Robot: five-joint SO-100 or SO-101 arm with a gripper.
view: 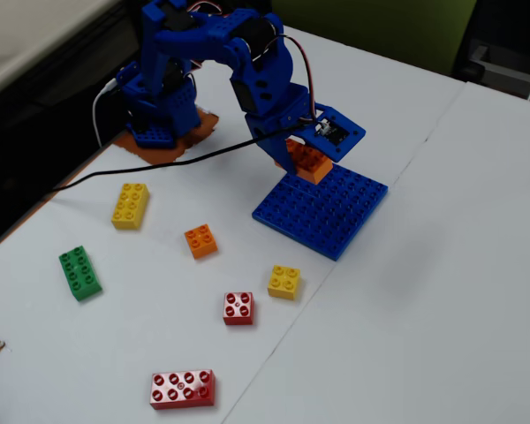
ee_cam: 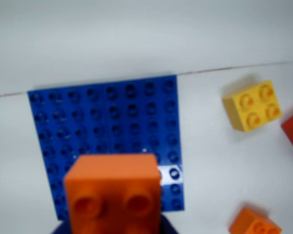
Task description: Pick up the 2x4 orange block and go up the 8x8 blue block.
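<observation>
Orange 2x4 block (view: 309, 162) sits clamped in the pincer (view: 307, 159), held several cm above the near-arm edge of the 8x8 blue block (view: 322, 210) in the fixed view; it does not touch the studs. In the wrist view the orange block (ee_cam: 113, 192) fills the bottom centre, two studs showing, the blue plate (ee_cam: 107, 131) behind and under it. Pincer fingers are mostly hidden by the block. Blue plate lies flat on the white table (view: 442, 291).

Loose bricks, fixed view: yellow oblong brick (view: 130, 205) and green oblong brick (view: 79, 272) to the left, small orange square brick (view: 200, 240) between them and the plate, small yellow square brick (view: 284, 282) and small red square brick (view: 238, 308) nearer the camera, red oblong brick (view: 182, 389) at the bottom. All well apart from the plate. Blue arm (view: 247, 62) reaches from its base (view: 159, 124) at top left.
</observation>
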